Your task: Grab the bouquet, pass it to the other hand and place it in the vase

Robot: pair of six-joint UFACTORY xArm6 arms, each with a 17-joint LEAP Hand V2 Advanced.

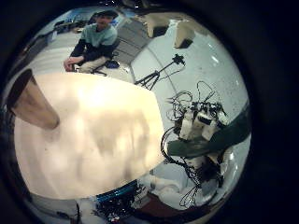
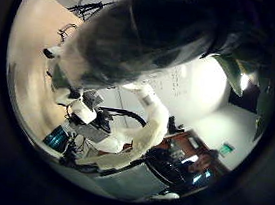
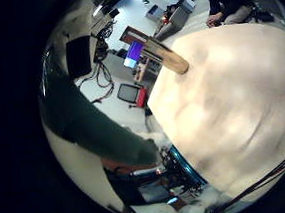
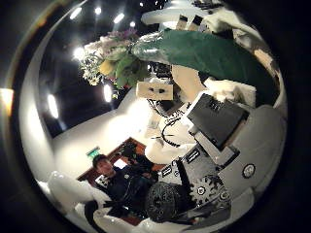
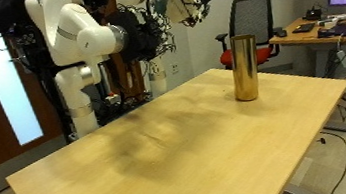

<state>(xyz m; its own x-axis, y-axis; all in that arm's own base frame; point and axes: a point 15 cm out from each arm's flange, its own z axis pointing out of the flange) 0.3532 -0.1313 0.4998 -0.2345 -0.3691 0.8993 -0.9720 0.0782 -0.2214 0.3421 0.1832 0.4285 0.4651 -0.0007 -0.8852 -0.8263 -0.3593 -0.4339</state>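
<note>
Bouquet [image 4: 199, 53] is held high in the air, well above the far side of the table [image 5: 168, 158] and clear of its top; its green-wrapped stem runs close across the right hand's palm views, with the flower heads beyond. The right hand [image 4: 209, 116] appears to have its fingers curled round that stem, so I judge it to have hold of the bouquet. The left hand cannot be told apart in the outside view, and how far it is open I cannot tell; a dark blurred mass fills its thumb side view, so something lies very near that palm. The step in hand looks like the pass. It will go best if the receiving hand closes on bare stem beside the holding fingers, not on the blooms, and grips firmly before the other lets go. The gold vase [image 5: 243, 68] stands upright near the table's far edge, well below, narrow-mouthed, so the stem should end up pointing down.
</note>
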